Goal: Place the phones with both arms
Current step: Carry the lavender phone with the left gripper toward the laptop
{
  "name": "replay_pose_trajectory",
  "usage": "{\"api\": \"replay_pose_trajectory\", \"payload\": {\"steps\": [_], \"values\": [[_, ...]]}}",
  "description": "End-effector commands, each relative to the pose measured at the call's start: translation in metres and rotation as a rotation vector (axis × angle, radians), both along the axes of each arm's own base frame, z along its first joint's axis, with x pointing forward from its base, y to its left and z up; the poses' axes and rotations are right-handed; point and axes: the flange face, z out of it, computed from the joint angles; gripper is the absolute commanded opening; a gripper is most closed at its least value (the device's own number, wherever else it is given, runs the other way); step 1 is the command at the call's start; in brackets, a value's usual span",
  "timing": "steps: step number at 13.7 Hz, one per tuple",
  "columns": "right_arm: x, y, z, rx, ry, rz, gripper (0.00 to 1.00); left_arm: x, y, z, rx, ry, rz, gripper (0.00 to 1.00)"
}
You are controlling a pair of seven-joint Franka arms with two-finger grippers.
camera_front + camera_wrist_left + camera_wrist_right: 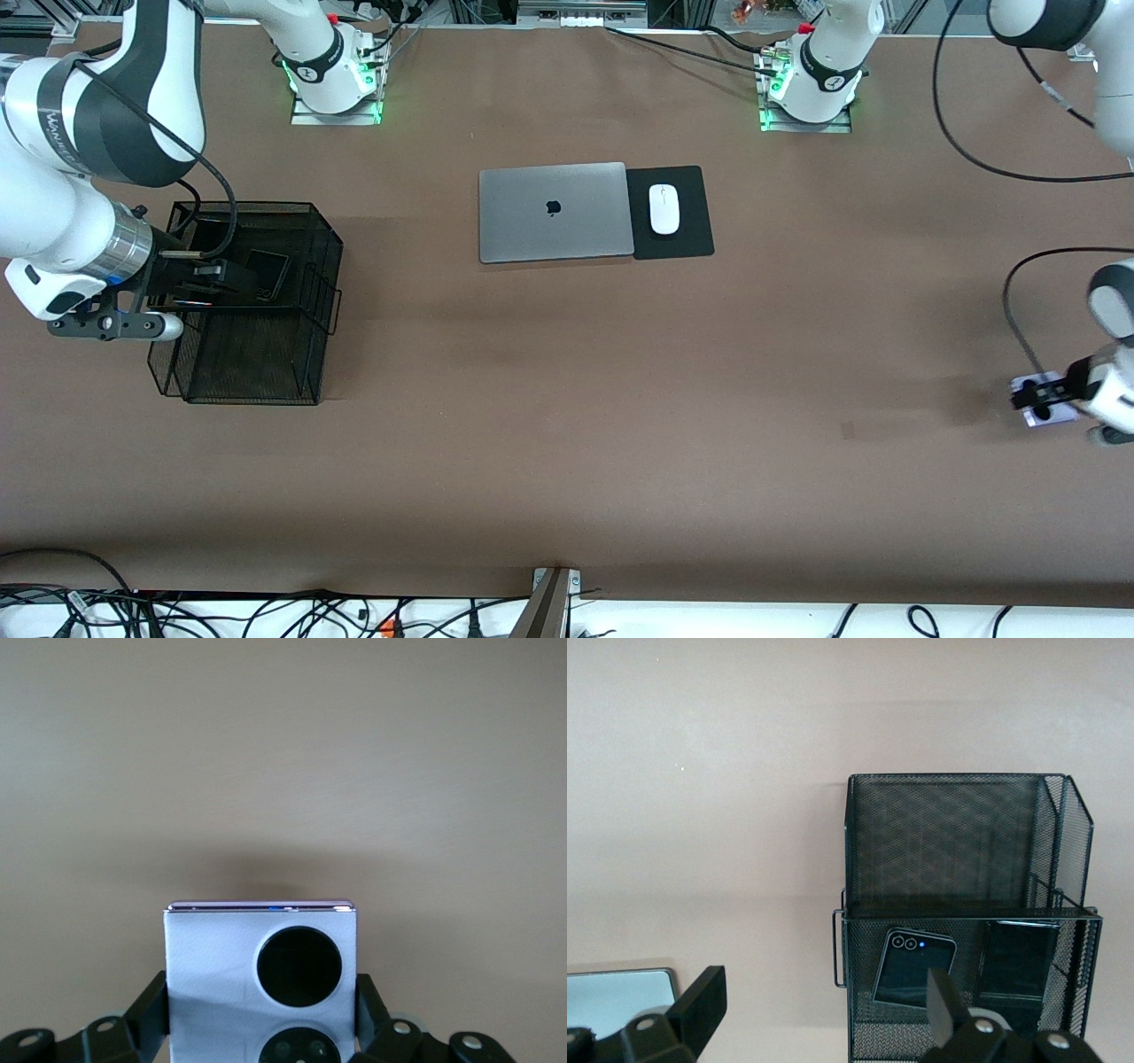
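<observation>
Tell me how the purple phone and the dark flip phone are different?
The purple phone is pale lavender-white; the dark flip phone is nearly black. The purple phone sits between the left gripper's fingers, at the left arm's end of the table; the dark one lies in the mesh basket under the open right gripper, which holds nothing. Both are small, squarish, with round lenses.
</observation>
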Motion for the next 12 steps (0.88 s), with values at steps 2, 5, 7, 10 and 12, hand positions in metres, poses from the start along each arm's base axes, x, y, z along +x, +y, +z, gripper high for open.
{"api": "replay_pose_trajectory", "payload": {"steps": [2, 5, 7, 10, 12], "values": [[0.025, -0.008, -0.003, 0.076, 0.015, 0.010, 1.00, 0.017, -0.074, 0.009, -0.002, 0.017, 0.072, 0.16], [0.032, -0.018, -0.002, 0.107, 0.039, -0.007, 1.00, 0.030, -0.191, 0.005, -0.002, 0.051, 0.122, 0.16], [0.034, -0.014, -0.003, 0.094, 0.058, -0.012, 1.00, 0.026, -0.265, 0.002, 0.006, 0.083, 0.109, 0.16], [0.036, -0.005, 0.001, 0.031, 0.077, 0.019, 1.00, 0.009, -0.359, -0.002, 0.031, 0.139, 0.076, 0.16], [0.035, 0.006, 0.003, 0.005, 0.084, -0.003, 1.00, -0.004, -0.414, -0.001, 0.036, 0.141, 0.092, 0.16]]}}
